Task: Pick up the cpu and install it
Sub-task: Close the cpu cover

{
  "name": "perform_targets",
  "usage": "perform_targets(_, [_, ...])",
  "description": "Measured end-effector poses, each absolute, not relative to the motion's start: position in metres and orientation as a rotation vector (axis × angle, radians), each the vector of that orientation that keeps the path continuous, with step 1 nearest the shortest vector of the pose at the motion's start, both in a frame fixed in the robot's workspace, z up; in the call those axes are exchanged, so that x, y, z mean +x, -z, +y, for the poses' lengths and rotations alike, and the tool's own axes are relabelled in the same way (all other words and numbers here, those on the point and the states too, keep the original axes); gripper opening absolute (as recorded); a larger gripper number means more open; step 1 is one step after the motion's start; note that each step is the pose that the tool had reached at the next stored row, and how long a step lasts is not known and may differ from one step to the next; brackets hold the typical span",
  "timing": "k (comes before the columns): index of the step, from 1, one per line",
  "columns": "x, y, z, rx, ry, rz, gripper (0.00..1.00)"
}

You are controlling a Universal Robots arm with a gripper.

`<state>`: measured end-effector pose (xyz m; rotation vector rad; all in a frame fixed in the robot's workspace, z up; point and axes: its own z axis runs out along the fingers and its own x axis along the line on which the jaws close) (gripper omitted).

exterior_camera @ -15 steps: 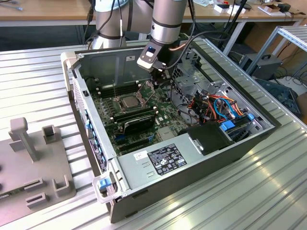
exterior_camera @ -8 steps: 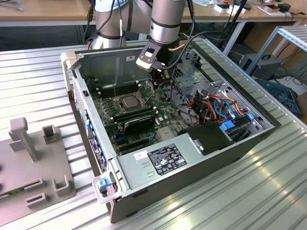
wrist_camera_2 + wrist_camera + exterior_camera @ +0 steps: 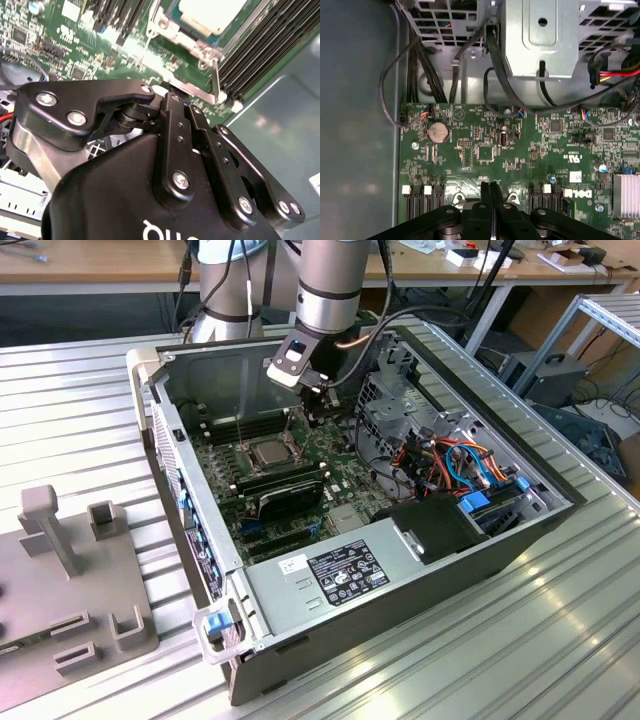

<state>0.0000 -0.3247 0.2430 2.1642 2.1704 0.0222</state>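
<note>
Worktop: ribbed metal worktop (image 3: 480, 660) with an open computer case (image 3: 400, 600) lying on it.
Front of the case: grey power supply box (image 3: 330, 570), and just behind it a black card (image 3: 290, 498) plugged into the green board (image 3: 520, 150).
Cpu: the cpu (image 3: 272, 452) lies flat in its socket near the middle of the board. In the second wrist view its pale metal top (image 3: 212, 14) sits inside the metal frame (image 3: 167, 30).
Lever: a thin socket lever (image 3: 215, 75) stands upright beside the frame.
Tool: the tool (image 3: 322, 408) hangs over the board, just beyond the cpu toward the exterior view's right and not touching it. In the first wrist view its fingers meet (image 3: 490, 187) with nothing between them.
Arm: the arm (image 3: 328, 290) comes straight down into the case from behind.
Step in hand: by my reckoning the cpu is placed, but with the lever up the socket looks unclamped.
What it calls for: a steady push down on the raised lever, clear of the chip.
</note>
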Motion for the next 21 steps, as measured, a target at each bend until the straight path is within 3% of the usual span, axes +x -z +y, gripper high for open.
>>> perform_targets(21, [-0.022, -0.242, -0.325, 2.164, -0.022, 2.170, 0.11])
